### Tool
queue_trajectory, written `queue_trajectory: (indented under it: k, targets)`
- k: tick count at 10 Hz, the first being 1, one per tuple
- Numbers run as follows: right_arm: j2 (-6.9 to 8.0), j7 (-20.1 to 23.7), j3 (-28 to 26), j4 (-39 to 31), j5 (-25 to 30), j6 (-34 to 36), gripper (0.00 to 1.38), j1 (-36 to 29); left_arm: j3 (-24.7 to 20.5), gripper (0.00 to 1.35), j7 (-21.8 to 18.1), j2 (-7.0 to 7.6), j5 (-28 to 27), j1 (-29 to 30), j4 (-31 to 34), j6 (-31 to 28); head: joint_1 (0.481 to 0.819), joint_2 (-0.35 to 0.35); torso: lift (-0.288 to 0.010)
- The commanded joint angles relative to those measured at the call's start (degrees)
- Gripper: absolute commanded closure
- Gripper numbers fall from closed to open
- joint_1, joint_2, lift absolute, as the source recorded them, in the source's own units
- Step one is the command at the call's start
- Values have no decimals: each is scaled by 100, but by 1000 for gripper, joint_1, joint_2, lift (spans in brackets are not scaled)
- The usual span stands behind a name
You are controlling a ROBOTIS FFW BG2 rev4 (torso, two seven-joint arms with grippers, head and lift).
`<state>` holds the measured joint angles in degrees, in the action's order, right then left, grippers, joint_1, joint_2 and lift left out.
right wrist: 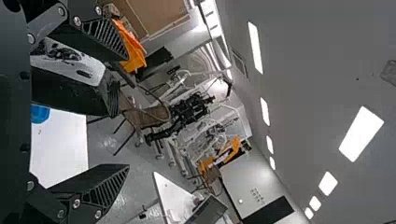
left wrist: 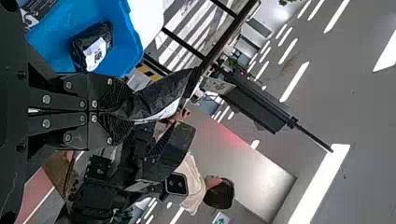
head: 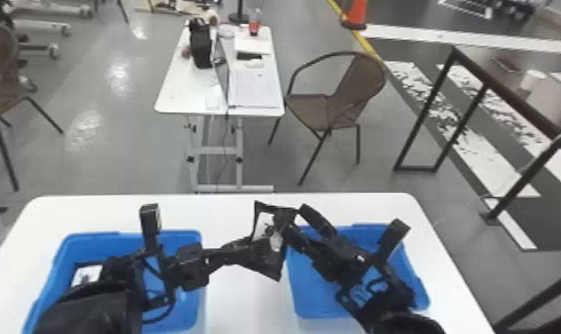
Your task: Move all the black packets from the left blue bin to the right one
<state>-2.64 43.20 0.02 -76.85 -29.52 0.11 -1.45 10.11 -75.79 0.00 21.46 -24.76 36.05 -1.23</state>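
Head view: packet [head: 266, 262] over the desk [head: 244, 306], between the bins
Left pincer [head: 222, 256]: I have it closed on the packet's end
Right pincer [head: 295, 216]: I have it wide open, packet between its fingers, nearer one
Left bin [head: 177, 237]: on the desk, white-labelled packet [head: 87, 275] inside
Right bin [head: 319, 311]: on the desk, under my right arm
Beyond: table [head: 173, 95], black bag [head: 200, 46] on it, chair [head: 310, 106] beside it
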Motion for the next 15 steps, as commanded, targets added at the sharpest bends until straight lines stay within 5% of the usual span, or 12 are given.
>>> queue_trajectory:
  k: [1,2,4,8,11,13,14,15]
  targets:
    - [0,22,103,108,-10,42,223,66,-1,1199,12,-15,25,-11,-2,0,695,-147,0]
    - [0,163,147,223,-36,121,297,154,-1,1199,38,-15,33,-20,7,-18,695,-142,0]
    - [9,409,165,434,-54,174,1133,321,-1,1199,47,-15,42,-20,-2,-35,695,-122,0]
    - [53,541,173,539,-274,174,1279,233,-97,1124,276,-15,271,59,-2,88,695,-112,0]
    - [53,532,-301,636,-309,60,1279,259,-326,81,610,62,367,297,60,211,695,-101,0]
    - [-97,532,-767,1049,-36,60,1279,497,-704,148,917,246,455,903,886,-62,695,-126,0]
    - [-229,532,-943,1356,78,60,1279,602,-906,-1,1155,325,490,1272,1492,-264,695,-133,0]
    - [-352,479,-1013,1726,131,51,1279,699,-1178,-1,1278,396,438,1633,2090,-730,695,-135,0]
